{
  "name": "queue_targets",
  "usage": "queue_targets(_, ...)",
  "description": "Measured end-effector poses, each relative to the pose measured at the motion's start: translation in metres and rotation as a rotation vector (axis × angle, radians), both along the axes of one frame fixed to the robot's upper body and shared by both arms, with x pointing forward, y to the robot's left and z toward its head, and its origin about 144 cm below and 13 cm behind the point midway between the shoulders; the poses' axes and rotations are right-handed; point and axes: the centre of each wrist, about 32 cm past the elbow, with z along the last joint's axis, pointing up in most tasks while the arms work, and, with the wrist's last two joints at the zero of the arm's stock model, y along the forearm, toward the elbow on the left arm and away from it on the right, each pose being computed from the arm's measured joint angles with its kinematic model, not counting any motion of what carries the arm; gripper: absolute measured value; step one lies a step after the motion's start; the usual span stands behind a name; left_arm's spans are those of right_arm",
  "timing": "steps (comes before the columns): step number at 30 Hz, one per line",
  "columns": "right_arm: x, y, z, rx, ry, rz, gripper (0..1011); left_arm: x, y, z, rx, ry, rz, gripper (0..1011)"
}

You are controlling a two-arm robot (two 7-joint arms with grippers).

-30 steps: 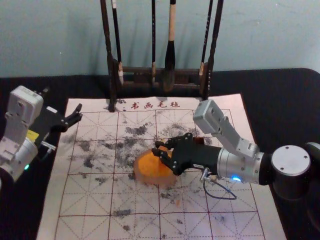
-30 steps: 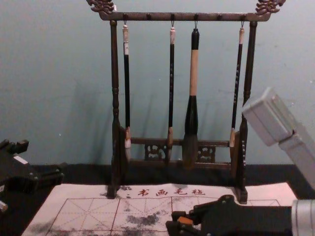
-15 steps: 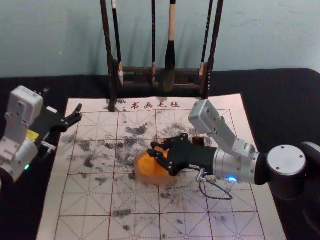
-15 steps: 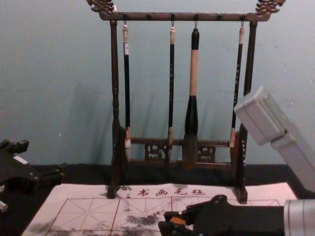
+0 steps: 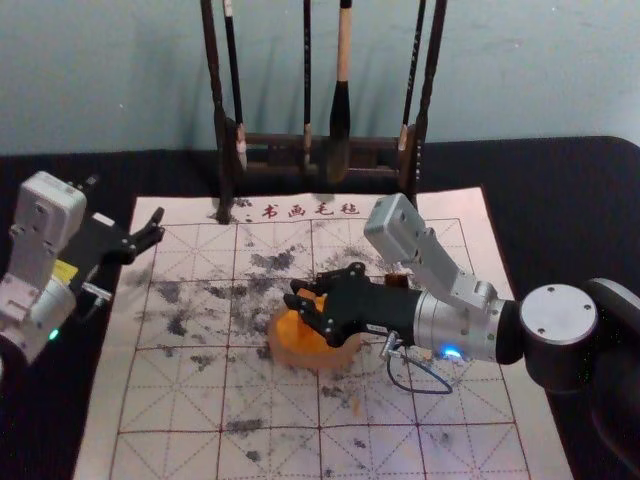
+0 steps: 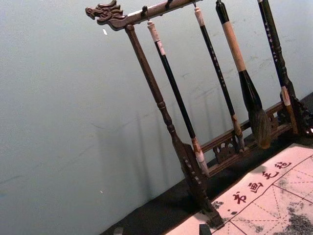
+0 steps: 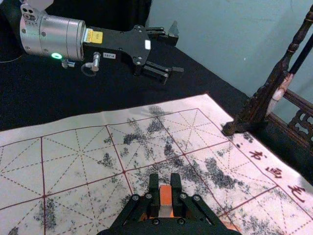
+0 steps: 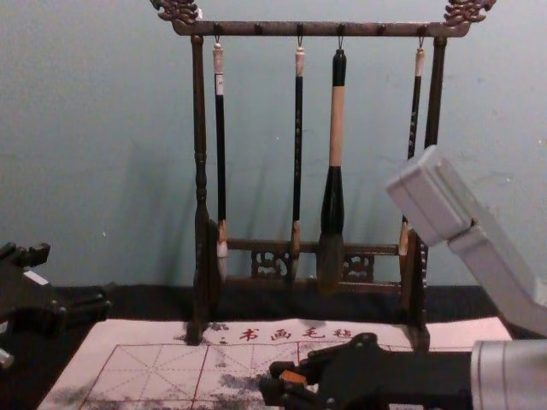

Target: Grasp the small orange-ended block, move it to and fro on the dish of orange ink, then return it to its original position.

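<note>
The right gripper point(image 5: 294, 293) reaches in over the dish of orange ink point(image 5: 322, 356), whose near rim shows below its fingers. A small dark object point(image 5: 397, 281) sits just beyond the gripper's body. Under it spreads the stained, gridded mat point(image 5: 165, 456); farther beyond stands the brush rack point(image 5: 270, 141). Well off to its left, the left gripper point(image 5: 125, 203) is parked, fingers spread.

gap over mat point(image 5: 170, 400) between left pincer point(image 8: 75, 277) and right pincer point(image 5: 295, 293), brush rack point(image 8: 273, 29) (quite the fence) behind
</note>
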Motion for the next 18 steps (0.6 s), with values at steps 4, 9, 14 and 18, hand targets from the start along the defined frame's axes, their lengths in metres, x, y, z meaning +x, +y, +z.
queue_targets(4, 0.0014, 0.0020, 0.0003, 0.002, -0.001, 0.000, 143, 0.0000, 0.0000, 0.0000, 0.000, 0.000, 0.000, 1001)
queue_targets(9, 0.0033, 0.0037, 0.0002, 0.001, -0.003, -0.001, 142, 0.0000, 0.0000, 0.0000, 0.000, 0.000, 0.000, 1001)
queue_targets(14, 0.0042, 0.0043, -0.0002, -0.001, -0.003, -0.004, 142, 0.0000, 0.0000, 0.0000, 0.000, 0.000, 0.000, 1001)
queue_targets(18, 0.0054, 0.0041, 0.0002, -0.001, -0.005, -0.010, 142, 0.0000, 0.0000, 0.0000, 0.000, 0.000, 0.000, 1001)
